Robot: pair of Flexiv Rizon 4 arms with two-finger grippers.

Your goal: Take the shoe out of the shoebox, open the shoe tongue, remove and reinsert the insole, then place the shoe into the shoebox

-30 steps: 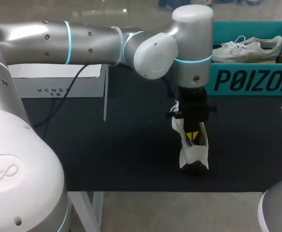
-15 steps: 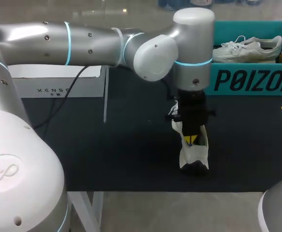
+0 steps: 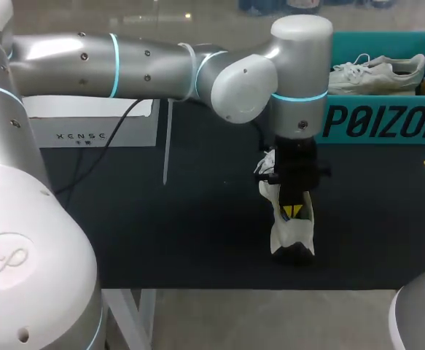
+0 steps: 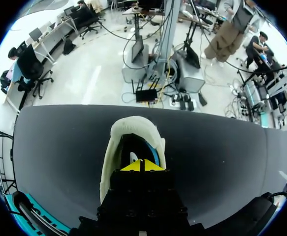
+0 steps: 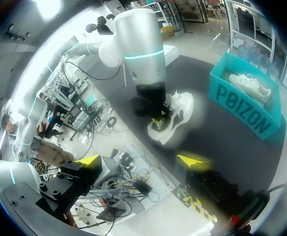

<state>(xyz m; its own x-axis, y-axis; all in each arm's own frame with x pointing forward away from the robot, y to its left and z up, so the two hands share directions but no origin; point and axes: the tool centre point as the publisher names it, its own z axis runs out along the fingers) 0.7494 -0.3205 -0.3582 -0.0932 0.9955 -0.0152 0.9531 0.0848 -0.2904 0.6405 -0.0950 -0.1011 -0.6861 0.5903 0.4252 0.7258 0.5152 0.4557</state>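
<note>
We are in a robot lab. We can tell from our left arm [image 3: 146, 69]. It is big, round and silver, with glowing blue rings, and it comes in over a flat black surface [image 3: 161, 233] to the left of the teal shoebox [image 3: 380, 120]. Further left of the shoebox, a black cable [image 3: 95, 149] runs across the surface near a flat white box [image 3: 88, 124]. Nearer to us than the shoebox, a round grey part of our right arm [image 3: 420, 313] shows too.

A white low-top sneaker [image 3: 292, 232] is standing on the dark table [image 3: 161, 233], its opening facing up, near an open teal cardboard shoebox [image 3: 380, 122] in which a second white laced sneaker [image 3: 376, 71] is lying.
</note>
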